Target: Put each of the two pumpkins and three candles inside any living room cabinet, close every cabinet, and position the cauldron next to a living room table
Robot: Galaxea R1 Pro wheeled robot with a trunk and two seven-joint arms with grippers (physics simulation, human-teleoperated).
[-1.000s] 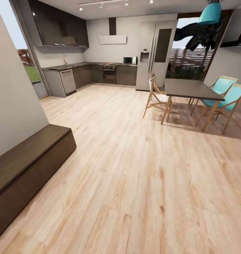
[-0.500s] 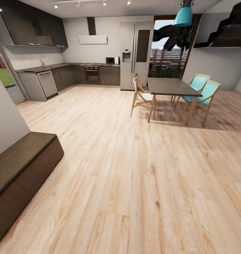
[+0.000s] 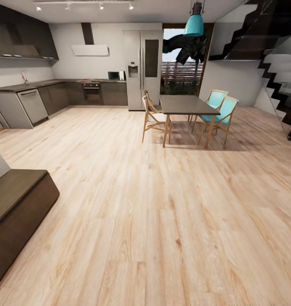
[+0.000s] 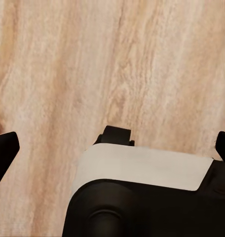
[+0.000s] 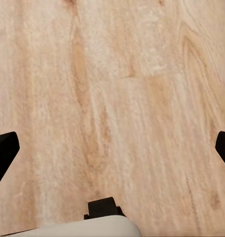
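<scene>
The long, low dark brown cabinet stands against the wall at the lower left of the head view, and no drawer of it stands out. Pumpkins, candles and cauldron are out of view. In the left wrist view my left gripper hangs open over bare wooden floor, its black fingertips far apart with nothing between them. My right gripper is open too, above the same pale planks, and its fingertips hold nothing.
A dark-topped table with wooden and turquoise chairs stands ahead to the right. A grey kitchen and a fridge line the far wall. Black-and-white stairs rise at the right. Wide wooden floor lies between.
The camera has turned to the right: the cabinet, kitchen and table have slid leftward in the picture and the stairs have come into view. Nothing in the room has moved.
</scene>
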